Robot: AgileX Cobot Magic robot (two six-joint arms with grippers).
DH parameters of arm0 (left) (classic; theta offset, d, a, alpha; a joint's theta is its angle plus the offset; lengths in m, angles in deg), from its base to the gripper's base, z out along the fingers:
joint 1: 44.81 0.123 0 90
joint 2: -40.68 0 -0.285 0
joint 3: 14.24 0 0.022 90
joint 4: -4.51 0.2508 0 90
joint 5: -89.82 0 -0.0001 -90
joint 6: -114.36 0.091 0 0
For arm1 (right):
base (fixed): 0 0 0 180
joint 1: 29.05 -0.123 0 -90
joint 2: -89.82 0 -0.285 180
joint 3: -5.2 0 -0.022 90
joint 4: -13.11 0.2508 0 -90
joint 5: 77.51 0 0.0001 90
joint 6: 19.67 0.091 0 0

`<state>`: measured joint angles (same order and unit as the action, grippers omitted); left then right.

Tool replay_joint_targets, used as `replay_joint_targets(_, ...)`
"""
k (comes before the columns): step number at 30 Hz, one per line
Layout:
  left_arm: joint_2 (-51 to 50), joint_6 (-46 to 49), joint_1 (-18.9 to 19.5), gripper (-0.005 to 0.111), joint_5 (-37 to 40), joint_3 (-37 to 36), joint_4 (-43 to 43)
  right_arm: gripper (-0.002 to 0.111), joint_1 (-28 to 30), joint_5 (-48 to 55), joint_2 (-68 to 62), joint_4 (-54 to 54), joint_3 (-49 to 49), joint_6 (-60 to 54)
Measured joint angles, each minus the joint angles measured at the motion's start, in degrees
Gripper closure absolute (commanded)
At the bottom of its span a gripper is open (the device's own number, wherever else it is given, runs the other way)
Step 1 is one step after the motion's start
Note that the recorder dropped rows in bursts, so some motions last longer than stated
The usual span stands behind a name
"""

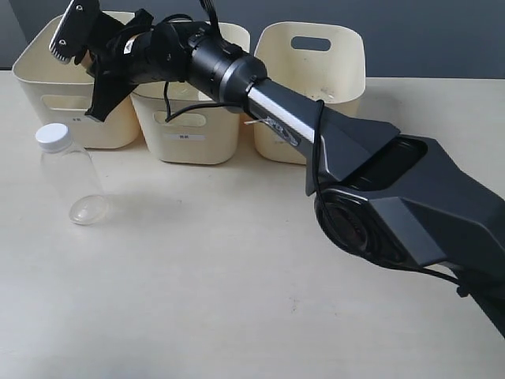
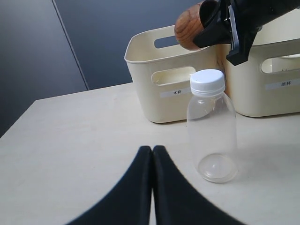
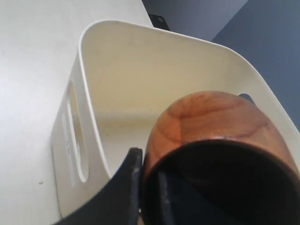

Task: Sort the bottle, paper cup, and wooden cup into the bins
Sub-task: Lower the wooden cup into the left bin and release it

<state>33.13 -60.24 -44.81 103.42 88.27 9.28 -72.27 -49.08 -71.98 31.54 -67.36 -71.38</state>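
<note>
The bottle (image 1: 69,176) stands upright on the table (image 1: 237,300), just in front of the leftmost of the three bins (image 1: 75,79), its white cap on. In the left wrist view the left gripper (image 2: 152,154) sits low over the table, short of the bottle (image 2: 212,126), with its two dark fingers pressed together and nothing between them.

Above that same leftmost bin, the right gripper (image 1: 79,47) reaches across from the right side of the table, its arm passing over the middle bin (image 1: 197,134). Its jaws clamp the rim of the wooden cup (image 3: 215,136), one finger (image 3: 129,187) outside the wall and the other inside the dark hollow. The right wrist view shows the cup held over the open mouth of the leftmost bin (image 3: 140,70), clear of the bin's floor. The left wrist view shows the cup (image 2: 192,26) tilted, above the bin's rim (image 2: 173,44).

The rightmost bin (image 1: 316,55) stands beside the middle one. The paper cup is partly visible inside the middle bin, through its handle hole.
</note>
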Motion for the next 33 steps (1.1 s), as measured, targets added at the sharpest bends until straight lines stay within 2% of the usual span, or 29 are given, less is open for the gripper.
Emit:
replay_joint_targets(1,0.0,0.0,0.0,0.107,0.0,0.0,0.0,0.094,0.0,0.0,0.0,0.1,0.0,0.0)
replay_joint_targets(3,0.0,0.0,0.0,0.107,0.0,0.0,0.0,0.086,0.0,0.0,0.0,0.1,0.0,0.0)
replay_joint_targets(25,0.0,0.0,0.0,0.107,0.0,0.0,0.0,0.086,0.1,-0.2,2.5,2.6,0.0,0.0)
replay_joint_targets(33,0.0,0.0,0.0,0.107,0.0,0.0,0.0,0.086,-0.2,10.2,11.2,5.2,0.0,0.0)
